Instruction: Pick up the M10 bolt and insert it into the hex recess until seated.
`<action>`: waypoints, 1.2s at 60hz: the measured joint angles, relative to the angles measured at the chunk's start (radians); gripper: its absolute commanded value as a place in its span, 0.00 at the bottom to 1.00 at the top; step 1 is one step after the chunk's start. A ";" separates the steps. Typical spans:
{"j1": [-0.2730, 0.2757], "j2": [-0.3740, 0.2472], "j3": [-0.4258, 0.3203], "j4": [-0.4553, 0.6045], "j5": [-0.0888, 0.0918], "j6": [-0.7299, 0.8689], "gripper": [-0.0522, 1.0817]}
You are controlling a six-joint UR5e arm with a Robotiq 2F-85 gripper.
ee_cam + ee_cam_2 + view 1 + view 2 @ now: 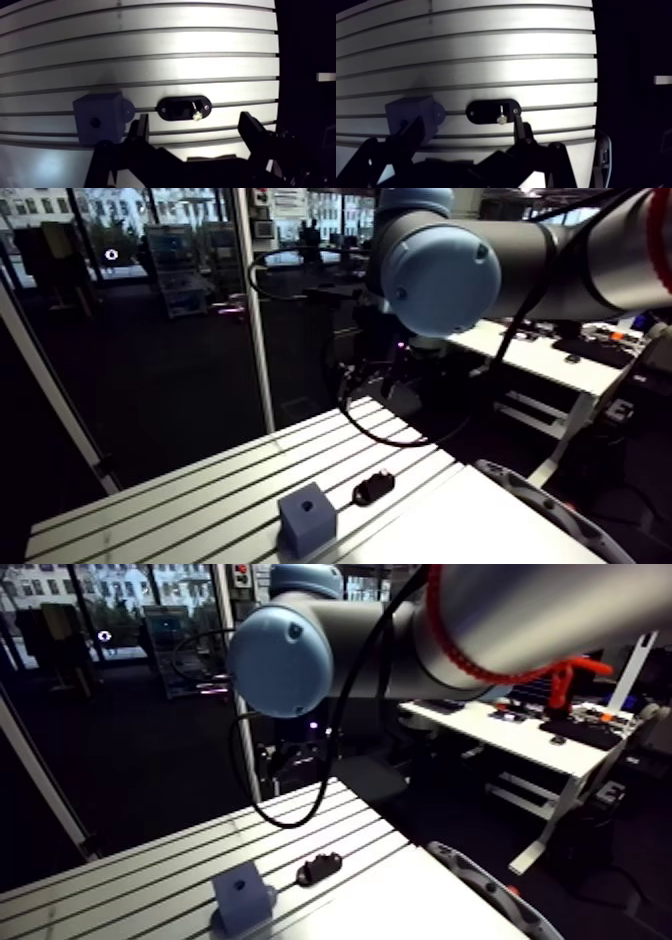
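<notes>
While the arm hangs well above the work, the slotted aluminium table (180,498) runs bare from the far edge down to two small things at its near end. They sit close together, which looks deliberate, because it makes for a short carry from one to the other.

The black two-finger gripper (194,125) is spread wide with nothing between its pads. In the wrist view it frames the pick-up spot, the likely reason for this pose: lined up above, not yet down.

On the left is the blue-grey plastic cube block (307,516), square on the table with its holed face up, so the bolt can go in from above. Just to its right, near but not touching, lies the black oval holder (184,108), set along a table slot.

Now the target. The small silver bolt (195,111) rests in that holder, pale head towards the gripper, directly ahead of the open fingers and between them. I judge the holder is there to stop it rolling and to give the fingers a clean presentation.

Smallest of all is the dark hole (307,507) in the block's top. It is empty, and too small here to read as hex. Nothing is picked yet, so the descent and the grasp come first.
</notes>
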 measured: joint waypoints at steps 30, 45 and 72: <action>-0.006 0.065 0.017 -0.051 -0.015 -0.004 0.21; -0.007 0.086 0.038 -0.095 -0.044 -0.004 0.28; -0.023 0.103 0.070 -0.124 -0.059 -0.032 0.33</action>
